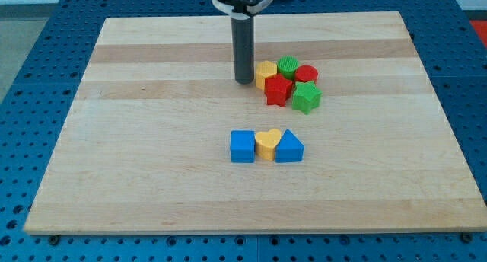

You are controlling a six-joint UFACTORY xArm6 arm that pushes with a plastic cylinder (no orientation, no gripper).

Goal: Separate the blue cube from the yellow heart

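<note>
The blue cube [243, 146] sits near the middle of the wooden board [152, 125], touching the left side of the yellow heart [266, 144]. A blue triangular block [289, 148] touches the heart's right side, so the three form a row. My tip [243, 81] rests on the board above the row, well apart from it, just left of a cluster of blocks.
The cluster at the view's upper middle holds a yellow block [265, 74], a green round block [288, 66], a red round block [306, 75], a red star [278, 91] and a green star [306, 98]. The board lies on a blue perforated table [30, 79].
</note>
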